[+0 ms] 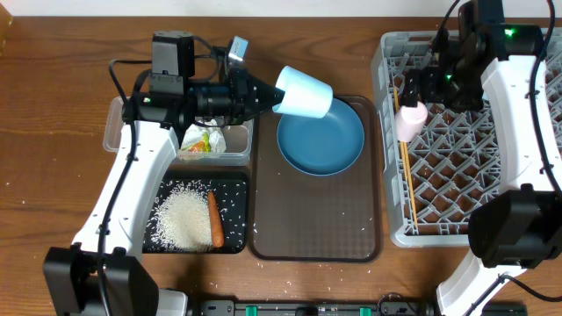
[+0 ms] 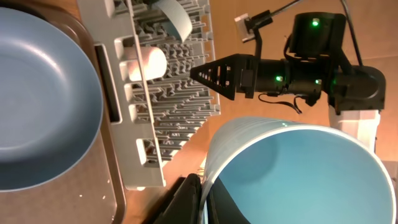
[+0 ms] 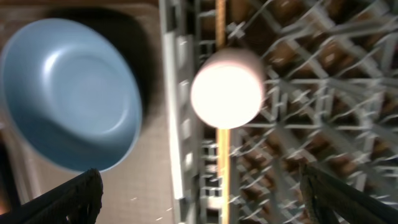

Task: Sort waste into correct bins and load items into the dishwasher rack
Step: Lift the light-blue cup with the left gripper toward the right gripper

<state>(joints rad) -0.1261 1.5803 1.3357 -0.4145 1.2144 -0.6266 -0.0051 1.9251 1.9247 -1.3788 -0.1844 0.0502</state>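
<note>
My left gripper [image 1: 277,94] is shut on the rim of the light-blue cup [image 1: 306,92], which hangs tipped on its side over the blue plate [image 1: 320,140]. The left wrist view shows the fingers [image 2: 189,199] pinching the cup's wall [image 2: 298,171]. My right gripper [image 1: 414,91] hangs open above the pink cup [image 1: 410,120], which stands at the left edge of the grey dishwasher rack [image 1: 474,167] beside the chopsticks [image 1: 407,184]. In the right wrist view the open fingers [image 3: 68,199] frame the pink cup [image 3: 227,87] and the chopsticks [image 3: 219,162].
The plate lies on a brown serving tray [image 1: 316,228]. The clear tub [image 1: 118,132] holds crumpled paper and a green-yellow wrapper [image 1: 204,140]. The black tray [image 1: 235,189] holds rice [image 1: 183,219] and a carrot piece [image 1: 214,219]. Stray rice grains dot the black tray.
</note>
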